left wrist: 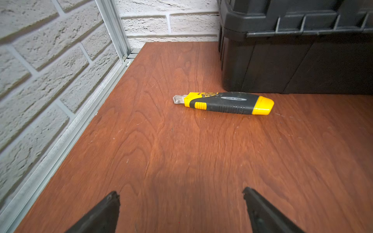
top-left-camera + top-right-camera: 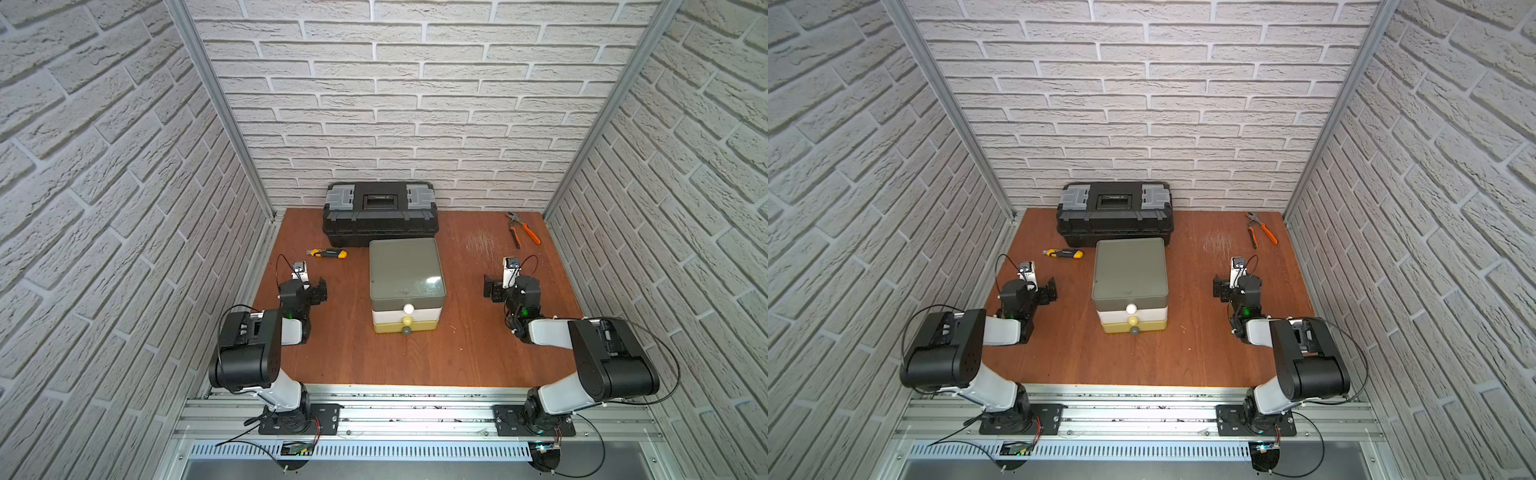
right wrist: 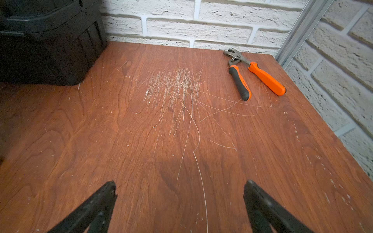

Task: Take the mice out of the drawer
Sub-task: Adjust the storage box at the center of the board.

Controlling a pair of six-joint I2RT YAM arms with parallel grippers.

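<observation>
A small chest of three stacked drawers [image 2: 407, 270] [image 2: 1129, 268] stands mid-table in both top views, with a grey lid. Its white knob [image 2: 409, 308], yellow knob [image 2: 407, 320] and grey knob [image 2: 406, 331] face the front. Every drawer is pushed in, so the mice are hidden. My left gripper [image 2: 320, 291] [image 1: 181, 192] hovers left of the chest, open, with only bare wood between its fingers. To the chest's right, my right gripper [image 2: 490, 289] [image 3: 180, 183] is also open and holds nothing. Both stand apart from the chest.
A black toolbox [image 2: 380, 212] sits against the back wall, just behind the chest. A yellow-black utility knife [image 2: 327, 253] [image 1: 224, 102] lies at back left. Orange-handled pliers [image 2: 523, 228] [image 3: 252, 74] lie at back right. Brick walls close three sides of the wooden table [image 2: 415, 361].
</observation>
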